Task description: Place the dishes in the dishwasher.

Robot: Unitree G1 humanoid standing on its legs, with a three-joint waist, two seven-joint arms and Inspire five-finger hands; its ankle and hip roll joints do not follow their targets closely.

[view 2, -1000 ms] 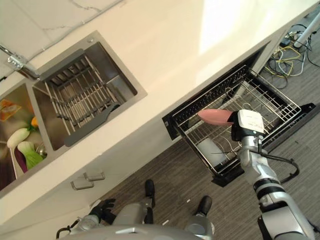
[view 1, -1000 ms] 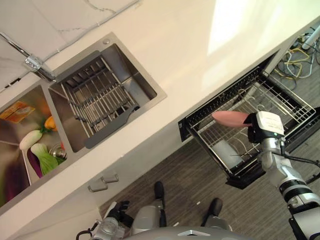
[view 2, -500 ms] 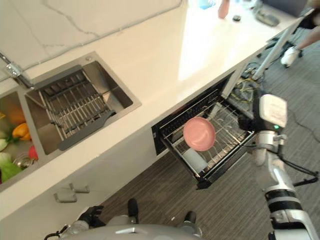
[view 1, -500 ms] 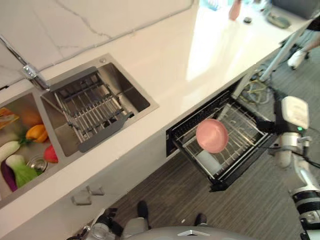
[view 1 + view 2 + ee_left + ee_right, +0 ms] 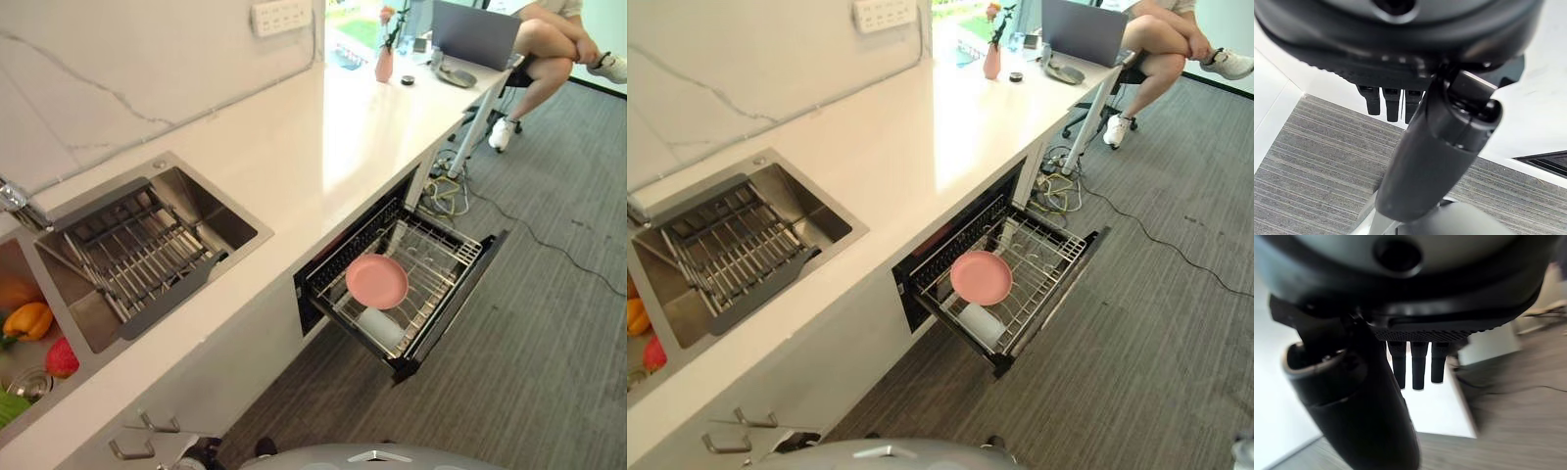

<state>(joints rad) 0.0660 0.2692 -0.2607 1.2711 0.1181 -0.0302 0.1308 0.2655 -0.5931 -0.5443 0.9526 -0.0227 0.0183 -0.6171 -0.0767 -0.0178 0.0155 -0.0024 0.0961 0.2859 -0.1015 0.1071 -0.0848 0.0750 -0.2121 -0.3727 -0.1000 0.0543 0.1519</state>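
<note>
- The pink plate point(image 5: 377, 281) lies in the wire rack point(image 5: 431, 259) of the pulled-out dishwasher drawer point(image 5: 451, 313), towards the rack's front half, tilted a little against the wires.
- A white cup point(image 5: 377, 326) sits in the same rack just in front of the plate, at the drawer's near corner.
- The left hand point(image 5: 1415, 171) shows in its own wrist view with the fingers point(image 5: 1386, 105) straight and relaxed, holding nothing, over grey striped floor point(image 5: 1312, 171).
- The right hand point(image 5: 1361, 406) shows in its wrist view the same way: fingers point(image 5: 1418, 367) straight, thumb free, nothing in its grasp.
- The white desk point(image 5: 294, 147) runs above the drawer; a sink point(image 5: 147, 250) with a metal drying rack point(image 5: 132, 259) is let into it, well apart from the dishwasher.
- Beside that basin, a second one holds an orange pepper point(image 5: 27, 320) and a red vegetable point(image 5: 61, 358).
- At the desk's far end stand a pink vase point(image 5: 384, 61) and a laptop point(image 5: 475, 34).
- A person point(image 5: 554, 44) sits there, legs crossed.
</note>
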